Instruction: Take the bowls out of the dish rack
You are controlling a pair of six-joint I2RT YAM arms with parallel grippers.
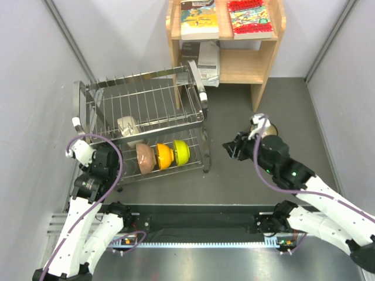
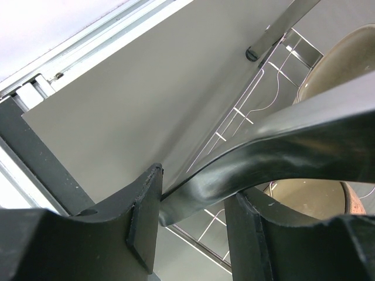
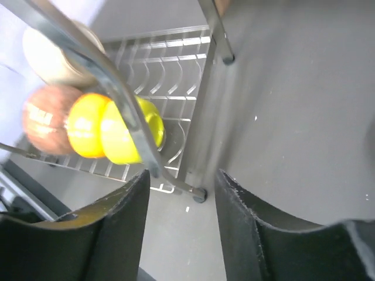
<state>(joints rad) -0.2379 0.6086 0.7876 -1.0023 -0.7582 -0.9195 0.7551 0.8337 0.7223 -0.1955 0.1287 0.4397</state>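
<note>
My left hand (image 2: 193, 196) is at the left end of the dish rack (image 1: 152, 102), low beside its lower tier. It grasps a metal bar of the rack's frame. The bar's curved edge runs between my two fingers and presses on the inner pad of one. Just behind that bar is the pale inside of the pinkish-brown bowl (image 1: 145, 158), which stands on edge in the lower tier's slots. The orange bowl (image 1: 164, 156) is next in the same row, touching or almost touching it. The yellow-green bowl (image 1: 181, 151) follows and is the one nearest the rack's right end. The cream-white bowl (image 1: 128, 130) sits behind this row, toward the rack's left half; I cannot tell which tier carries it. My right hand (image 3: 183, 181) hangs over the tabletop (image 1: 234, 111) off the rack's right end, apart from the wires and pointing toward them. Its fingers are spread and hold nothing. From its wrist, the rack's right-hand rail crosses in front of the orange and yellow-green bowls.
</note>
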